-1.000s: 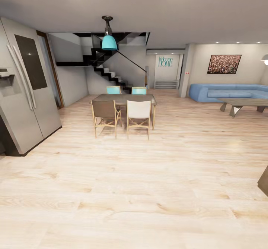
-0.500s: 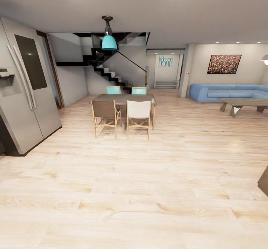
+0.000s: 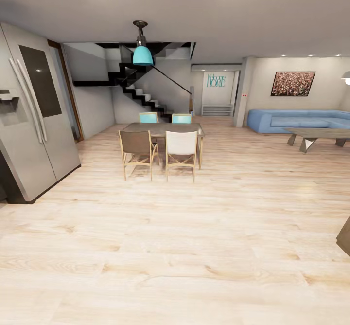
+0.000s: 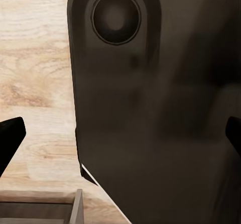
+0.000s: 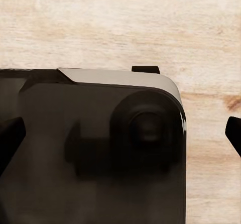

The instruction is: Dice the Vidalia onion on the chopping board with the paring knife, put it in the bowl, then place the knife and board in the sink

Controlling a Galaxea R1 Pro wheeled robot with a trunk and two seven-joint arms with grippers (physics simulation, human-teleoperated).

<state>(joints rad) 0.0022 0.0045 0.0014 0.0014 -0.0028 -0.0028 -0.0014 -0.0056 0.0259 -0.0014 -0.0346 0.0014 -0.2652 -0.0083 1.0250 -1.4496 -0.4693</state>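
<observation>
Nearest, the left wrist view looks down past the left gripper (image 4: pixel 120 138), whose two black fingertips (image 4: pixel 10 136) sit at opposite edges of the picture, spread wide with nothing between them. Beneath them lies a dark, smooth rounded body of the robot with a round recessed disc (image 4: pixel 115 17), and beside it the pale wooden plank floor (image 4: pixel 35 68). The right wrist view gives the same kind of sight: the right gripper (image 5: pixel 120 136) has its black fingertips (image 5: pixel 9 138) far apart at the two edges, holding nothing, over another dark robot housing with a round knob-like boss (image 5: pixel 145 131) and a light grey top edge.

In the head view the pale plank floor (image 3: pixel 194 247) spreads across the near ground. At the near left stands a tall grey double-door refrigerator (image 3: pixel 34 116) with a dark panel. Farther off, in the middle, is a dark rectangular dining table (image 3: pixel 163 129) with a brown chair (image 3: pixel 137 150) and a white chair (image 3: pixel 181 151) on its near side and two teal chairs beyond. A teal pendant lamp (image 3: pixel 142 52) hangs above it. Behind is a black staircase (image 3: pixel 141 94). At the far right are a blue sofa (image 3: pixel 296 119) and a low grey coffee table (image 3: pixel 316 136), with a framed picture (image 3: pixel 292 83) on the wall.
</observation>
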